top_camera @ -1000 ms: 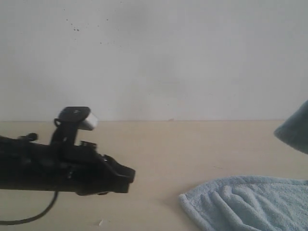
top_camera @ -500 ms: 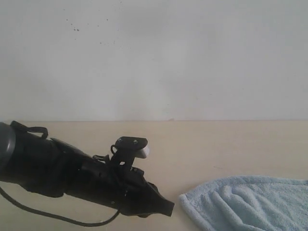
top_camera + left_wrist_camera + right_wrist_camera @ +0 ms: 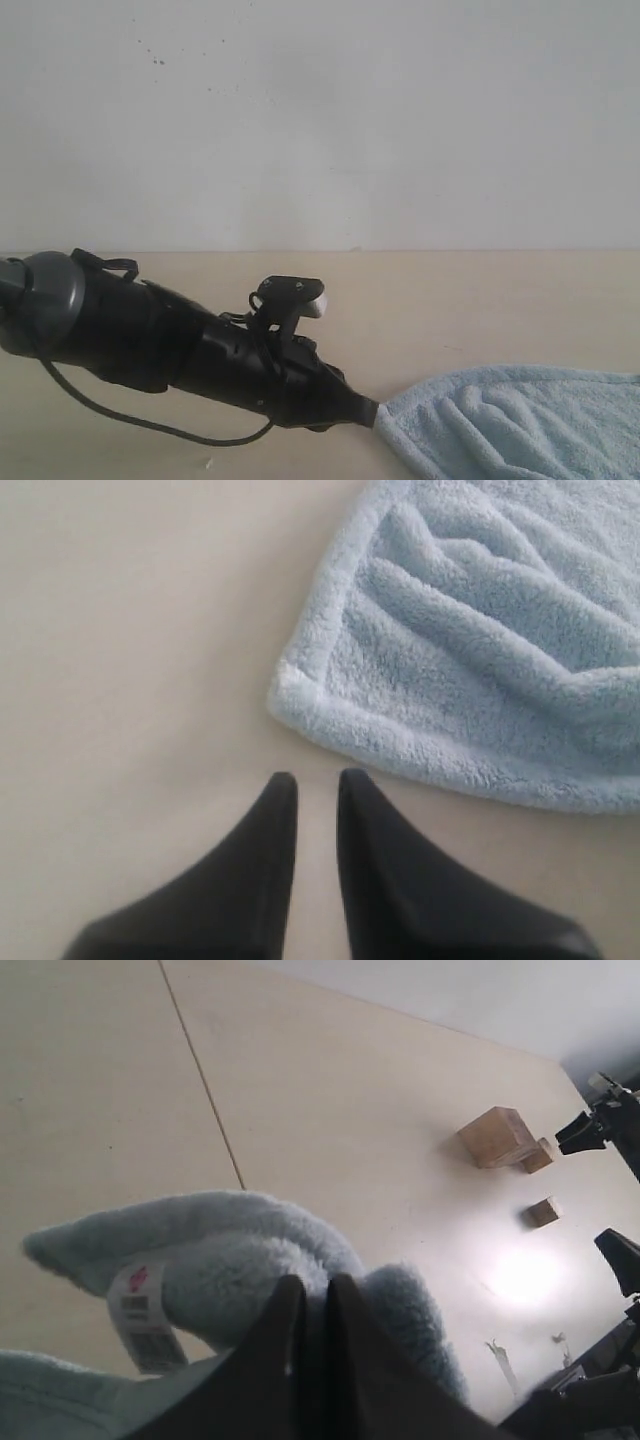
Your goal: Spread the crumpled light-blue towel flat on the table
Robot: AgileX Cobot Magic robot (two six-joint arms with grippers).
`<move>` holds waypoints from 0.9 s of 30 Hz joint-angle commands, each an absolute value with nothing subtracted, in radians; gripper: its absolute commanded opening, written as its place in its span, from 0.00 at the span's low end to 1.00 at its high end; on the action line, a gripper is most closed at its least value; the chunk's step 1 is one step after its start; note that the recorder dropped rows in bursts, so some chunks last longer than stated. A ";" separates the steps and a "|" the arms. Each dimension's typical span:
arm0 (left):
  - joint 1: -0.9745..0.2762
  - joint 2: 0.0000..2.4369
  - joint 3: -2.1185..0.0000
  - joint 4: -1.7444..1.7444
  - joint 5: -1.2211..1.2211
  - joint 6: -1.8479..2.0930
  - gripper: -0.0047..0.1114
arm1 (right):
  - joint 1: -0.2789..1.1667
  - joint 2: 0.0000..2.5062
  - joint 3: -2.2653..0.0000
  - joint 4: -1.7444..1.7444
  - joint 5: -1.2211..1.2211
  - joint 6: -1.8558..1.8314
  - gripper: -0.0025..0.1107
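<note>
Sitting just beside the towel's (image 3: 510, 425) near corner, the left claw (image 3: 368, 412) had its tips a sliver apart with nothing between them. The towel lay on the surface (image 3: 450, 300) at its 3 o'clock, stretching on that way. The right claw (image 3: 308, 1285) was clamped on a raised bit of towel, so this corner looked like lefty's job.

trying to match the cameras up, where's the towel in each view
Exterior view: the towel lies lower right, its corner at the left gripper.
Left wrist view: the towel fills the picture's upper right, just beyond that gripper.
Right wrist view: the towel bunches around the right gripper, lower left of the picture.
Shared landmark: the pale beige table.
</note>
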State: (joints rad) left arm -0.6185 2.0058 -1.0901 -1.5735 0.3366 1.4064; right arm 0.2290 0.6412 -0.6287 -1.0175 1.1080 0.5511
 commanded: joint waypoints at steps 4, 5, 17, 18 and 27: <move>-0.626 2.110 -1.178 -1.574 0.336 1.377 0.51 | 0.231 0.639 -0.616 -1.008 1.055 0.546 0.05; -0.626 2.123 -1.189 -1.573 0.336 1.374 0.51 | 0.231 0.639 -0.616 -1.002 1.049 0.546 0.05; -0.626 2.189 -1.268 -1.581 0.357 1.345 0.51 | 0.231 0.639 -0.616 -0.974 0.998 0.548 0.05; -0.626 2.193 -1.271 -1.584 0.373 1.337 0.51 | 0.231 0.639 -0.616 -0.974 0.996 0.548 0.05; -0.628 2.242 -1.281 -1.613 0.392 1.337 0.51 | 0.231 0.639 -0.616 -0.974 0.975 0.554 0.05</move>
